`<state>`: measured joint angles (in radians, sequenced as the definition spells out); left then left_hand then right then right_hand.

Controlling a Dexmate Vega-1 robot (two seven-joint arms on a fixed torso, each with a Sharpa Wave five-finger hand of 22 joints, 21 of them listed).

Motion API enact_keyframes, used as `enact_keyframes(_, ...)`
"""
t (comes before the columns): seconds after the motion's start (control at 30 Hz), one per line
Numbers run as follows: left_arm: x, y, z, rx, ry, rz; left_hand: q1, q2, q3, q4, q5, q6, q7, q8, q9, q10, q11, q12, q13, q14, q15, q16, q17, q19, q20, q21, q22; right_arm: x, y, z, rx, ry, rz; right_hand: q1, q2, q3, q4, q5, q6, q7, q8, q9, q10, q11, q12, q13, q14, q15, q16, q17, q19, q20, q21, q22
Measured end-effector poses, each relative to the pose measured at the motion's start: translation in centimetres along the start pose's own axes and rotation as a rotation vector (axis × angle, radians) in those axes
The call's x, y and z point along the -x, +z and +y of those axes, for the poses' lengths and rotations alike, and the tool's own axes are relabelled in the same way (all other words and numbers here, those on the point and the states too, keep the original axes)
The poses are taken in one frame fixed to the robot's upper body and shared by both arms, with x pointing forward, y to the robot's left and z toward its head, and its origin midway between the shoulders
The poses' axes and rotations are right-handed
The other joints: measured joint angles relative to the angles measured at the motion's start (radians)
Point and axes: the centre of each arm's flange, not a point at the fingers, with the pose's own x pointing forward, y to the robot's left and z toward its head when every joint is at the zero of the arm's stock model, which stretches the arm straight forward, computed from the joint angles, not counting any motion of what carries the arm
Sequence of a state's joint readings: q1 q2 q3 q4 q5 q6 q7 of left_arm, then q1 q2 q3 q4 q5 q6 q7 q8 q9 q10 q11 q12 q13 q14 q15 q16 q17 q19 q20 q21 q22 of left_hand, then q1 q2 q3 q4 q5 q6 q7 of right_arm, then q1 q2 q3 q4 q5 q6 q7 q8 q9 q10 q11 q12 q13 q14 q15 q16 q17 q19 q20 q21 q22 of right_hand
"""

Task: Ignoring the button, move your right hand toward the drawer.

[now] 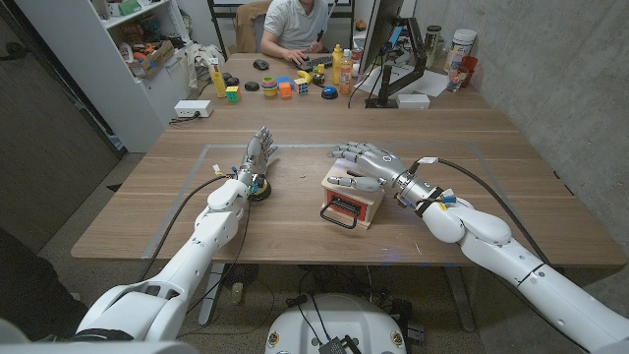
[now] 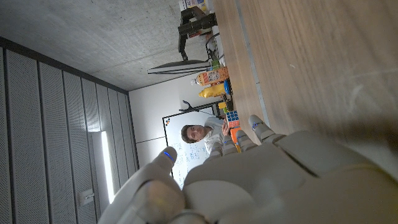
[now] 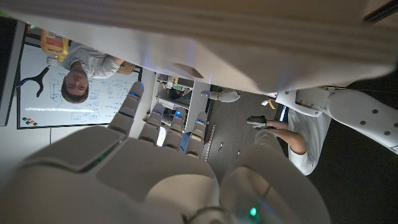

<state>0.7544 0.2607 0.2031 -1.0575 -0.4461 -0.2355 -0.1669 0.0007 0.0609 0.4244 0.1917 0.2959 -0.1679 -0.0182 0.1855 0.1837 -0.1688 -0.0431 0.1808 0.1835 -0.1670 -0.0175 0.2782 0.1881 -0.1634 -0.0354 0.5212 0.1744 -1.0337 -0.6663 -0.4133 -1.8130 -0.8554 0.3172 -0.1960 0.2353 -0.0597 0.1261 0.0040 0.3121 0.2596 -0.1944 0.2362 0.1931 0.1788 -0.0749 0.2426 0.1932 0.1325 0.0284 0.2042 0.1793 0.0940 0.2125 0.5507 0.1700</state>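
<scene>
Right hand hovers over the small wooden drawer at frame centre, fingers spread, holding nothing | left hand stands open at centre-left, empty | step: reach nearly complete | next: settle onto the drawer; blue button visible on the table's far side.

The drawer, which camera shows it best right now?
The head view. There the whole drawer sits on the table, its red front and black handle facing the camera, with the right hand above its top. The right wrist view gives a pale blurred surface, perhaps the drawer; I can't tell. The left wrist view looks elsewhere.
</scene>
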Motion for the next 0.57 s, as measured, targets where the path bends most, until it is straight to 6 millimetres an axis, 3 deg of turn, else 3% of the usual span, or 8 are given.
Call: enact_keyframes(0.57,-0.44,-0.20,0.22,0.002,-0.002,0.006,0.000,0.000,0.000,0.000,0.004,0.000,0.000,0.000,0.000,0.000,0.000,0.000,0.000,0.000,0.000,-0.006,0.000,0.000,0.000,-0.004,0.000,-0.34,-0.45,0.12,-0.018,0.002,0.005,0.005,0.005,0.000,0.000,0.000,0.001,0.002,-0.007,0.000,0.000,0.000,0.000,0.000,0.003,-0.004,-0.005,0.000,0.007,0.000,-0.011,0.000)
